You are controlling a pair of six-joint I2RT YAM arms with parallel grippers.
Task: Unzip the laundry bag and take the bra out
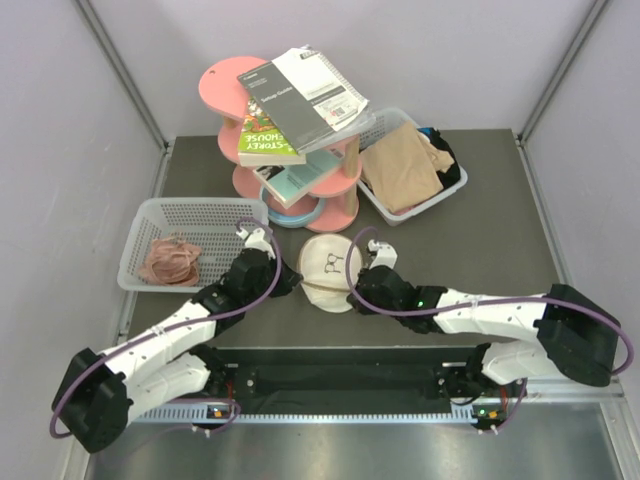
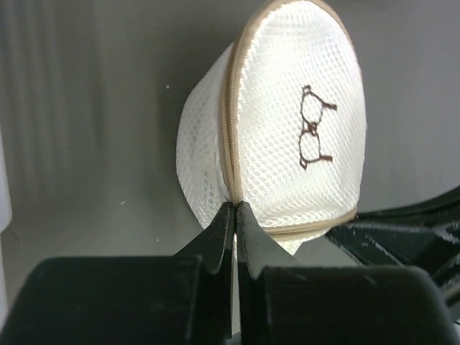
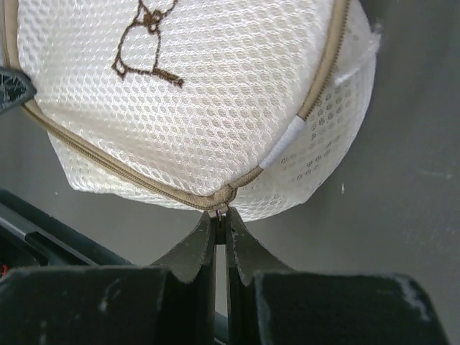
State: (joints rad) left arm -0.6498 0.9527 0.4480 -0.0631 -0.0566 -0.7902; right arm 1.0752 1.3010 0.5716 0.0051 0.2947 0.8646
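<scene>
The laundry bag (image 1: 330, 270) is a round cream mesh pouch with a tan zipper band and a small bra outline on its face, held between both arms at the table's middle. My left gripper (image 1: 287, 283) is shut on the bag's zipper seam edge (image 2: 231, 198). My right gripper (image 1: 352, 290) is shut on the zipper pull (image 3: 221, 208) at the bag's lower rim (image 3: 180, 93). The zipper looks closed along the visible band. The bra is hidden, not seen in any view.
A white mesh basket (image 1: 150, 222) with a pinkish-brown bundle (image 1: 172, 260) stands at the left. A pink tiered stand (image 1: 295, 160) with books is behind the bag. A clear bin (image 1: 440, 195) with tan cloth (image 1: 400, 165) stands at the back right.
</scene>
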